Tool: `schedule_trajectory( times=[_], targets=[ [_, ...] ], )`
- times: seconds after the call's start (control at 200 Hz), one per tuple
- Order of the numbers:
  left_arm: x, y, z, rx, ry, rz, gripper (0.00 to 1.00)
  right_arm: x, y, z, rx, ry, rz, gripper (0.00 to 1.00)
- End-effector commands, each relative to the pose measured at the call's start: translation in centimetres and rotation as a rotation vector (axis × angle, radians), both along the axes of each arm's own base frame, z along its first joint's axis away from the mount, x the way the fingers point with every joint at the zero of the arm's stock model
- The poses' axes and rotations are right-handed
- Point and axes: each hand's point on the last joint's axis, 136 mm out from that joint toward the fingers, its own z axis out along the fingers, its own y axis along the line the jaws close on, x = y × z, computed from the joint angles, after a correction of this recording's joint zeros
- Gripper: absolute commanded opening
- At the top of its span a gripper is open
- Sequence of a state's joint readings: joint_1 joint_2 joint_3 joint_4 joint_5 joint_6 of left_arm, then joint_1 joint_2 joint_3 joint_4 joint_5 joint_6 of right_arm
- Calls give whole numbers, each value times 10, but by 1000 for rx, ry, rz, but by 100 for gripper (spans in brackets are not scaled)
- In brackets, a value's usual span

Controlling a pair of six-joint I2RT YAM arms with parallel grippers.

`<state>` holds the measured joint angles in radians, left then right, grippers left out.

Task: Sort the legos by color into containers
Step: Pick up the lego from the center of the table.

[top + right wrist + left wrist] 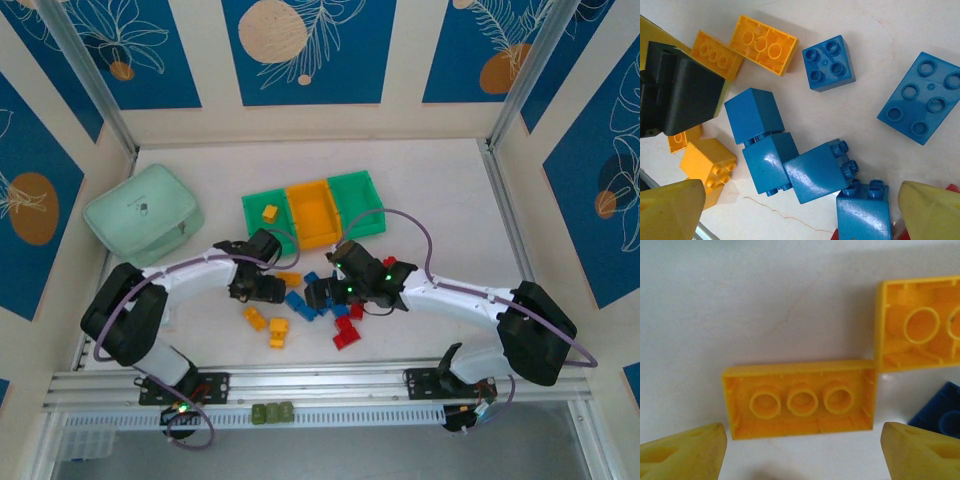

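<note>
Top external view: walls bound the worktop (450, 190) at its left, far and right edges, and a rail runs along the near edge. A mint-green pouch (143, 213) lies toward the far-left corner; the far-right corner of the worktop is bare. The containers stand touching in a row at mid-worktop: left green bin (262, 228), orange bin (313, 218), right green bin (357, 203). One yellow brick (269, 212) lies in the left green bin. The loose legos (300, 305) lie between the bins and the near edge. The left gripper (243, 290) and right gripper (318, 293) hang over them, close together. Left wrist view: an upturned yellow brick (799, 401) lies flat just ahead of the left gripper (802, 456), centred on the gap. The fingertips (685, 452) are spread wider than the brick, touching nothing. Right wrist view: a cluster of blue bricks (815, 170) lies ahead of the right gripper (800, 217). Its fingertips (670, 210) are spread wide and grip nothing.
</note>
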<state>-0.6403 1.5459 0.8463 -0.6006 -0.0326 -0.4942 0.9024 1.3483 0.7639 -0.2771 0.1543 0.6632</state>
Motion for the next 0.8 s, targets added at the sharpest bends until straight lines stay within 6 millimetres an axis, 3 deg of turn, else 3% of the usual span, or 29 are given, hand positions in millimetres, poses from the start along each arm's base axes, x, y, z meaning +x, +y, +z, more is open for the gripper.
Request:
schedule_trajectory(
  times=[0.0, 0.205, 0.465, 0.795],
  targets=[
    [11, 2, 2, 43, -37, 21, 81, 5, 2, 11, 15, -24, -14, 99],
    [15, -6, -5, 19, -40, 19, 77, 6, 2, 12, 16, -28, -12, 99],
    [15, 0, -11, 57, -33, 20, 69, 6, 2, 14, 17, -29, -12, 99],
    [16, 5, 5, 55, -75, 27, 62, 9, 3, 20, 29, -38, -9, 99]
  ],
)
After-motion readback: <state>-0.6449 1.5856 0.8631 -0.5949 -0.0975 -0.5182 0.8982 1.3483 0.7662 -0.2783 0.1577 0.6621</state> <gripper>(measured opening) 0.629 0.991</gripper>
